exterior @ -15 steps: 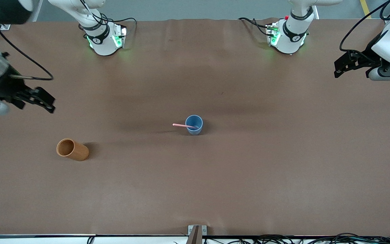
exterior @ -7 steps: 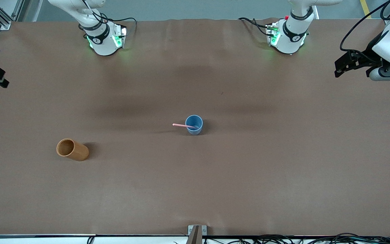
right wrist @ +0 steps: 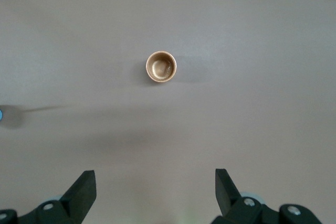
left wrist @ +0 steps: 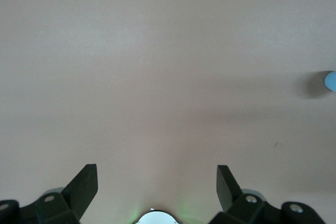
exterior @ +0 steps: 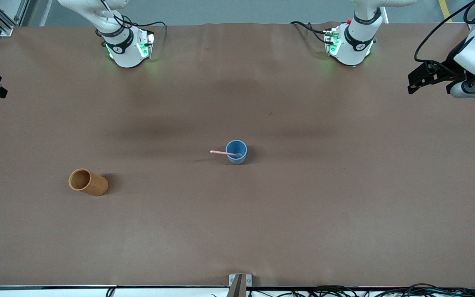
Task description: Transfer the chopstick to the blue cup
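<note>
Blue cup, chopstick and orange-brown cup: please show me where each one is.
blue cup (exterior: 236, 152): front view, outer wall
chopstick (exterior: 220, 152): front view, shaft outside the rim
orange-brown cup (exterior: 94, 184): front view, side wall

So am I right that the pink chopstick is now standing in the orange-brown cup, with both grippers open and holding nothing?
Not quite: the chopstick leans in the blue cup at mid-table, as the front view shows. The orange-brown cup, toward the right arm's end, is empty in the right wrist view. The rest holds: left gripper and right gripper are open and empty.
</note>
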`<state>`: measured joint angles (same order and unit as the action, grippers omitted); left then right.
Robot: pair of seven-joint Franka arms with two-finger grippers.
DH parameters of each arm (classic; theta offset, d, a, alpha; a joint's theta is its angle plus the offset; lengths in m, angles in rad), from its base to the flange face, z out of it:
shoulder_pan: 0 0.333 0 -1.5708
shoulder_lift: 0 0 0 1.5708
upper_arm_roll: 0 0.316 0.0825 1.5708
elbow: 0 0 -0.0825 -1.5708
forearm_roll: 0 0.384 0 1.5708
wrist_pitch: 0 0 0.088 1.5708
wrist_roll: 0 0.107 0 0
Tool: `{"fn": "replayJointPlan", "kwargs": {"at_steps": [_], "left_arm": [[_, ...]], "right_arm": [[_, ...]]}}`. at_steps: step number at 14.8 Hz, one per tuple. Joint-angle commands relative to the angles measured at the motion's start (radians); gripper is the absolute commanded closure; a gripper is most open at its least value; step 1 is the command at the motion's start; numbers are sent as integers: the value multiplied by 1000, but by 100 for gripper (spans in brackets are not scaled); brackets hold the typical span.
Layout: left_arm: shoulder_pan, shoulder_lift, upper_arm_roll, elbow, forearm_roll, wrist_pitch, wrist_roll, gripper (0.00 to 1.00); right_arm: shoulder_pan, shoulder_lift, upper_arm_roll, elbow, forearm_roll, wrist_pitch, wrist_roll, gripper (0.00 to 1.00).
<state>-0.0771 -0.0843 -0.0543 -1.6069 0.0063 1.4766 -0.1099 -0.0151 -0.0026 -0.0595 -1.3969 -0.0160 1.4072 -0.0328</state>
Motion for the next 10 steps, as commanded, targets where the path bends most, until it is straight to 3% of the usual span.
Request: {"fn": "replayJointPlan", "kwargs": {"at_steps": [1,10], "left_arm": [[5,-6,-1,7,-5,-5,6,0],[3,1,-1,16,-5,-7,9,0]], "right_arm": [[12,6,-20,3,22,-14,-25,0],[9,6,-20,-45,40,47,-27,0]]}}
